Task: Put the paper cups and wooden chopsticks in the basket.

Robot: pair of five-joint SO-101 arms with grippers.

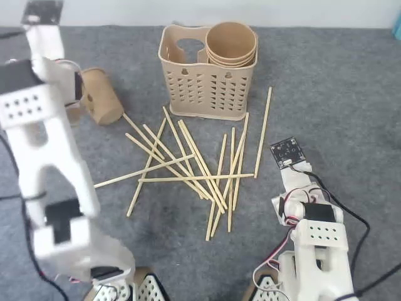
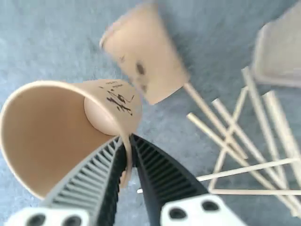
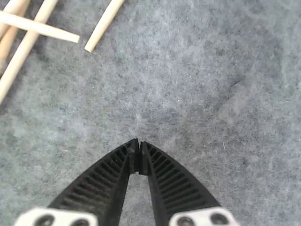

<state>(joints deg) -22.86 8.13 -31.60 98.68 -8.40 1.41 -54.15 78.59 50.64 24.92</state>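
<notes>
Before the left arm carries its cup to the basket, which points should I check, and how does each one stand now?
1. Grip: the left gripper is shut on the wall of the held paper cup: ok.
2. Clearance from the second cup lying beside it: cannot tell whether they touch.
3. Room in the basket: the stacked cups fill one compartment and the other looks free: ok.
4. The right gripper is shut over bare mat, away from the basket: ok.
5. The chopsticks lie on the mat, not in the basket: not ok.
</notes>
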